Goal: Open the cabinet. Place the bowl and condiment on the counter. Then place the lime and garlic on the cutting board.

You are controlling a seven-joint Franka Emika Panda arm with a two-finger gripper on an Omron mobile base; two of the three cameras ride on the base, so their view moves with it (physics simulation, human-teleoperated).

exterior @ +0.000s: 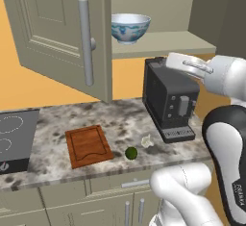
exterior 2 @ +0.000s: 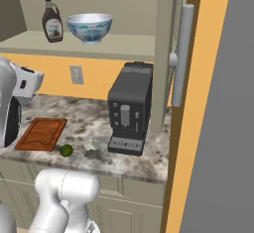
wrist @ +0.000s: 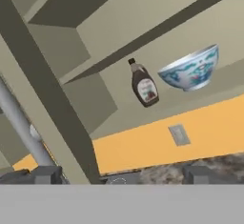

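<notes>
Gripper [wrist: 121, 175] jaws apart, holding nothing; bowl [exterior 2: 89, 27] and condiment [exterior 2: 52, 21] on cabinet [exterior 2: 99, 45] shelf.

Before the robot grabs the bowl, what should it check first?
1. Cabinet doors open: ok, shelf exposed.
2. Bowl upright on the shelf: ok.
3. Condiment standing apart from the bowl: ok, a small gap shows.
4. Gripper open and empty: ok, fingertips spread wide with nothing between.
5. Counter has bare space for the bowl: ok, between cutting board and coffee machine.
6. Lime and garlic off the board: ok, waiting for later.
</notes>
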